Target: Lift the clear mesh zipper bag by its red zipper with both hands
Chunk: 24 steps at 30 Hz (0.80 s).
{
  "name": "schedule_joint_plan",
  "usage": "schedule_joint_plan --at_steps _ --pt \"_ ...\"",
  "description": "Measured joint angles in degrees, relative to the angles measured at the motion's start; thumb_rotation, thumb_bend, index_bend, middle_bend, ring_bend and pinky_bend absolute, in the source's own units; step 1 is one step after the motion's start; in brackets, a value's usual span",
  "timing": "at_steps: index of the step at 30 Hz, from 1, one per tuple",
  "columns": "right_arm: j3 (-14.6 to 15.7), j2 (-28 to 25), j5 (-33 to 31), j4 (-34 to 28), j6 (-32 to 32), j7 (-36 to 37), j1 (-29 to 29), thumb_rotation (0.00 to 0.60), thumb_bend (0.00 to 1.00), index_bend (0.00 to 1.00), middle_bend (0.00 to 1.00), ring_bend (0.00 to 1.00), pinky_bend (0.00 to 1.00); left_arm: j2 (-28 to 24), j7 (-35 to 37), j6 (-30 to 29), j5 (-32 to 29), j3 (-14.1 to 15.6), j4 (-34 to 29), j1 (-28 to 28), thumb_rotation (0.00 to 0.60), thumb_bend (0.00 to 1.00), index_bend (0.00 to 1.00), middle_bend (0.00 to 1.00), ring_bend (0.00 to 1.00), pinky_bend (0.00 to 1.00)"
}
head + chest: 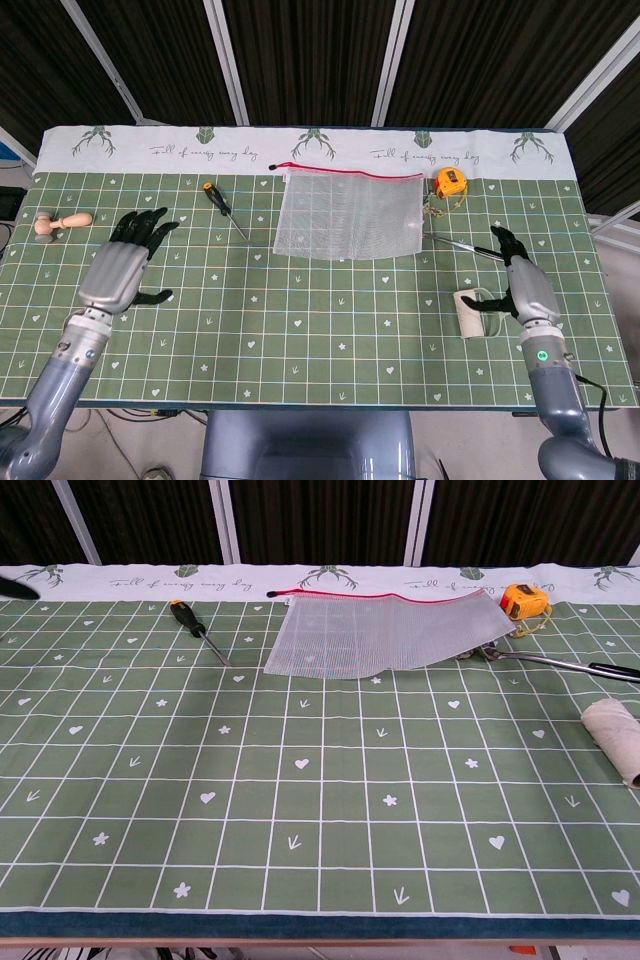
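Observation:
The clear mesh zipper bag (348, 213) lies flat on the green mat at the back middle, and the chest view shows it too (385, 635). Its red zipper (350, 173) runs along the far edge (370, 596), with the pull at the left end. My left hand (122, 268) hovers over the left side of the table, far from the bag, fingers spread and holding nothing. My right hand (525, 285) is at the right near side, fingers apart and empty, also well clear of the bag.
A screwdriver (222, 205) lies left of the bag. An orange tape measure (448, 181) and a long metal tool (470, 246) sit to its right. A white roll (468, 312) lies beside my right hand. A wooden stamp (60, 223) rests at the far left.

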<state>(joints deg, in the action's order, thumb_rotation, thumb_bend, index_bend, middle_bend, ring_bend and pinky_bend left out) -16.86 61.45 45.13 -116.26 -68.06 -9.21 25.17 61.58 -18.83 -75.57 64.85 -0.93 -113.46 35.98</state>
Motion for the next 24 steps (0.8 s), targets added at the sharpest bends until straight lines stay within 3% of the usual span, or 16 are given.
schedule_joint_plan --at_steps 7,11,17,24 --pt "10.3 -0.5 24.3 4.4 -5.9 1.1 -7.8 0.6 0.14 0.0 0.0 0.0 0.19 -0.3 5.1 -7.9 15.6 8.7 2.4 -11.6 0.6 0.05 0.02 0.0 0.0 0.0" --pt "15.3 -0.3 34.6 11.5 -11.0 2.0 -12.3 0.6 0.13 0.0 0.0 0.0 0.19 0.6 6.5 -12.1 22.0 12.0 6.8 -17.1 0.6 0.05 0.0 0.0 0.0 0.0" --pt "18.1 1.3 39.9 21.4 -17.1 4.1 -16.9 0.6 0.13 0.0 0.0 0.0 0.18 2.9 8.2 -15.6 24.4 14.0 13.8 -23.1 0.6 0.05 0.0 0.0 0.0 0.0" --pt "17.0 3.0 38.9 23.6 -18.2 6.2 -18.7 0.6 0.13 0.0 0.0 0.0 0.18 3.5 10.6 -16.8 23.7 11.8 17.6 -24.9 0.6 0.05 0.0 0.0 0.0 0.0"
